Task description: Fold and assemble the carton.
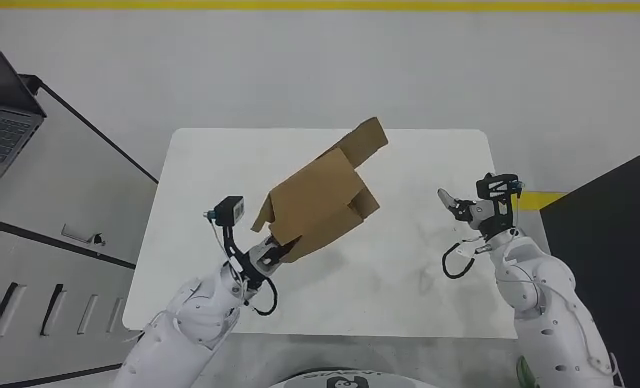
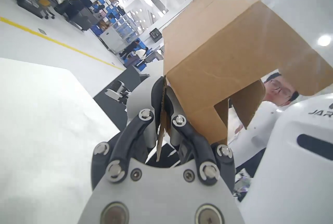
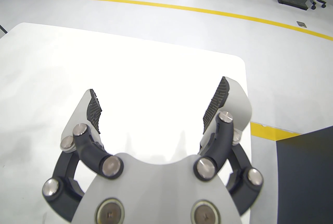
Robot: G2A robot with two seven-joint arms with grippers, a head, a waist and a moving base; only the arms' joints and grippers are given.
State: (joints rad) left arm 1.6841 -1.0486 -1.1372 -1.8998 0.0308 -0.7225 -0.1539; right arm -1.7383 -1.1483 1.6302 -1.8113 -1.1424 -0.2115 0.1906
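Task item: one brown cardboard carton (image 1: 320,200), partly formed, with its flaps loose and open.
Carton position: centre of the top view. It runs from just right of my left gripper (image 1: 279,251) up toward the upper middle of the frame, over the white table (image 1: 420,278).
Carton attitude: tilted, with one broad panel facing up. One flap juts out at the upper end and another hangs at the right side. It is lifted clear of the table.
Left gripper position: lower left of centre in the top view, at the carton's lower left corner.
Left jaws: pressed together on cardboard. In my left wrist view the fingers (image 2: 155,89) pinch a single flap seen edge-on. The carton's body rises beyond them, its closed outer panels toward the camera.
Right gripper (image 1: 468,203) position: right of centre in the top view, near the table's right edge and well apart from the carton.
Right jaws: spread wide. In my right wrist view the ribbed pads (image 3: 217,102) stand far apart, with bare table surface showing between them.
Contact: my left gripper alone holds the carton.
Surroundings: a laptop (image 1: 12,123) sits at the upper left edge of the top view, and a yellow floor line (image 1: 320,4) runs across the top of the frame.
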